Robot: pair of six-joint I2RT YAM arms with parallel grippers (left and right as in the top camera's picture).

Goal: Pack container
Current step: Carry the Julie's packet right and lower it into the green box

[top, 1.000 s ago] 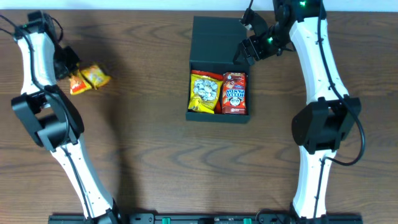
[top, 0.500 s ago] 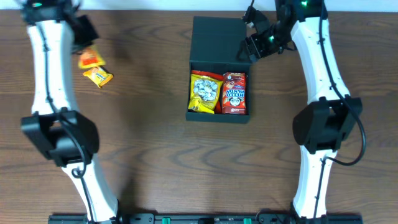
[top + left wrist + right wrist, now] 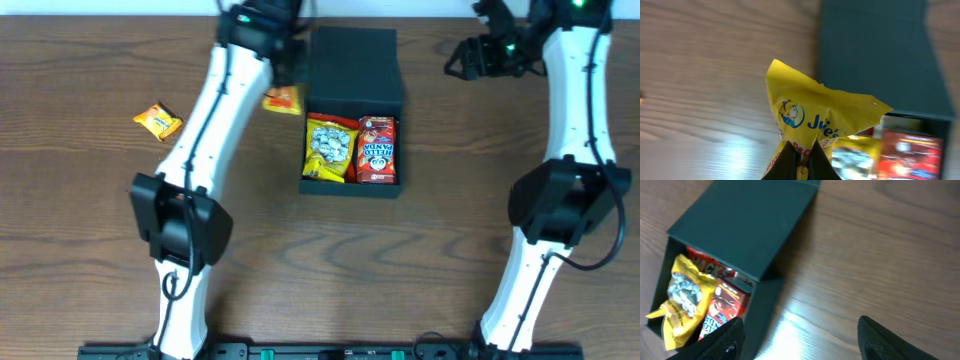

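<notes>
The left gripper [image 3: 800,156] is clenched on a yellow snack packet [image 3: 816,117], just beside the left wall of the container [image 3: 352,62]. The container's long axis runs far-to-near. Its open compartment, holding a yellow bag [image 3: 328,148] and a red Hello Panda packet [image 3: 377,150], lies nearer the robot. The right gripper [image 3: 801,325], spread and empty, is well apart.

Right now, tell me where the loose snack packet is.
Overhead view: the loose packet lies on the table, left of the left arm and well left of the box.
</notes>
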